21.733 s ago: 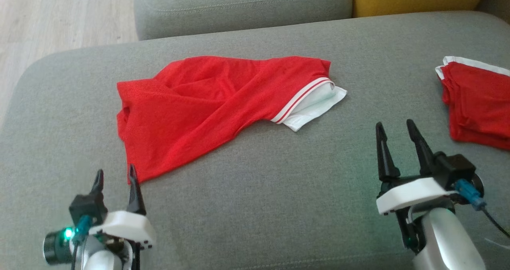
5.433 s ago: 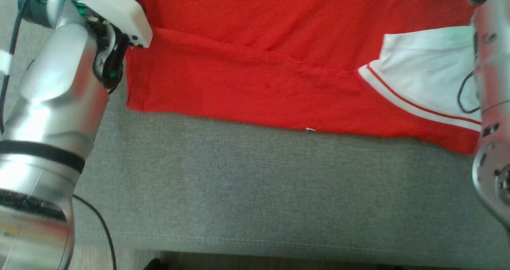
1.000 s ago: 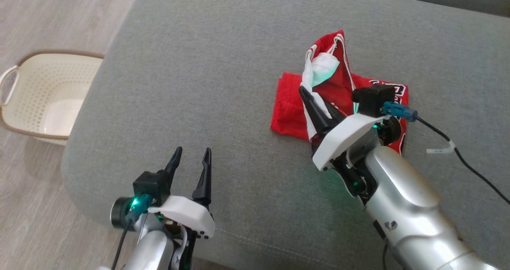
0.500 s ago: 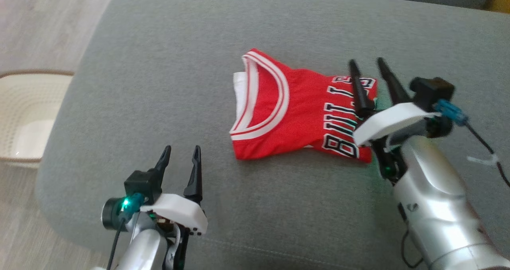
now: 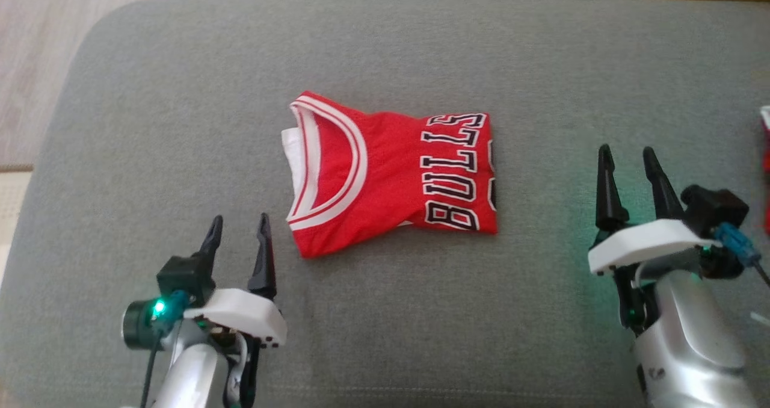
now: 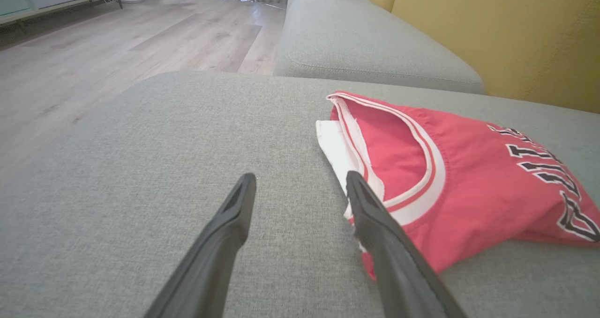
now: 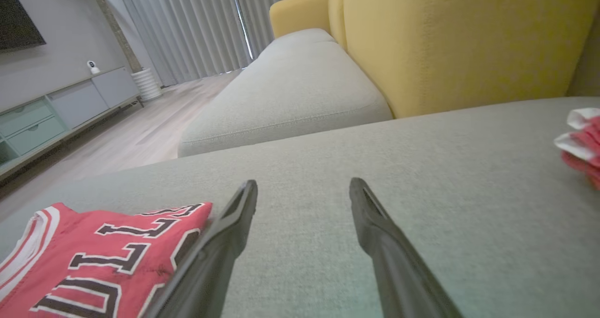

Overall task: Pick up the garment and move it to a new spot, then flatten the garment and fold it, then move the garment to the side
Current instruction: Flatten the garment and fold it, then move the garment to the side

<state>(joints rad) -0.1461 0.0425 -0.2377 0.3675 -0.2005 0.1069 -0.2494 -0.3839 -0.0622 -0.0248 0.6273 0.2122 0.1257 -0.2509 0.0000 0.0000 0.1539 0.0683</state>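
Now: a folded jersey on the sofa, both jaws wide and empty.

The grey sofa [image 5: 385, 41] carries everything. Pale wood floor [image 6: 93, 50] runs past the sofa's left end, and a yellow cushion [image 7: 445, 41] stands at the sofa's back. The red jersey [image 5: 391, 173] lies folded flat in the middle of the sofa seat, its white-trimmed collar toward the sofa's left end and its black BULLS lettering toward the right. The left jaws hang over the sofa's near left part, spread wide with nothing between them, touching no cloth. The right jaws hang over the sofa's near right part, equally wide and empty. A second red-and-white garment [image 7: 581, 140] sits at the sofa's far right.
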